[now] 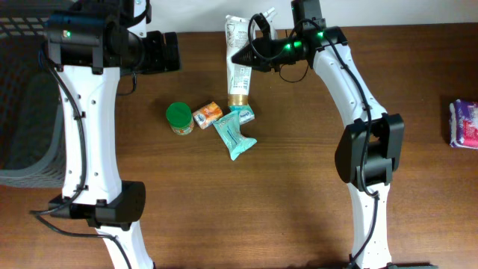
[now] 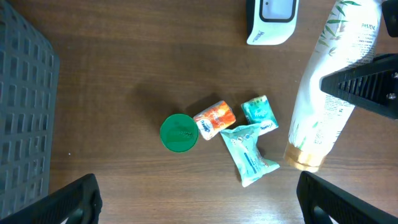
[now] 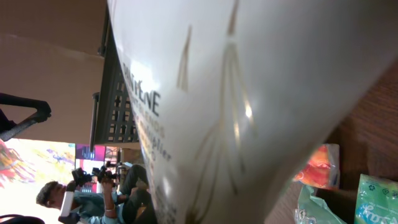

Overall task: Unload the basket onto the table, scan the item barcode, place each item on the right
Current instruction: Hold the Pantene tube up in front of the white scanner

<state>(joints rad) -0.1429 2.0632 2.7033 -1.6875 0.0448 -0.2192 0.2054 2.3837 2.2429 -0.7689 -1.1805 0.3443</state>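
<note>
**Tube gripped near the far edge, scanner beneath its upper part**

Nearest the arms' bases the brown worktop (image 1: 299, 209) is bare wood grain, matte and even. Further in lies a tight cluster: a green-lidded jar (image 1: 179, 117), an orange packet (image 1: 208, 114) touching it, a small teal packet (image 1: 243, 113) and a wipes pack (image 1: 235, 138). The left hand (image 2: 211, 199) hangs above this group with its fingers spread as wide as they go, holding nothing.

Beyond the cluster is the tube (image 1: 237, 78), white with a gold cap. It lies lengthwise toward the far edge, cap end just beside the small teal packet. The right hand (image 1: 246, 57) is closed across its upper body, and one dark finger crosses the tube's side in the left wrist view. The tube is clear of the wood.

The risks, as I judge them:
- The tube is soft and glossy, so a pinch on its flank may let it slide or swing cap-down.
- The cap could clip the teal packet as the tube moves.
- The barcode's position is unknown, so it may face away from the scanner (image 2: 270, 18), which sits below the tube's upper half.

A dark mesh basket (image 1: 22, 112) stands at the left and a purple pack (image 1: 464, 123) at the right edge. A pale wall backs the worktop. In the right wrist view, a seated person (image 3: 68, 199) shows in the room beyond.
</note>
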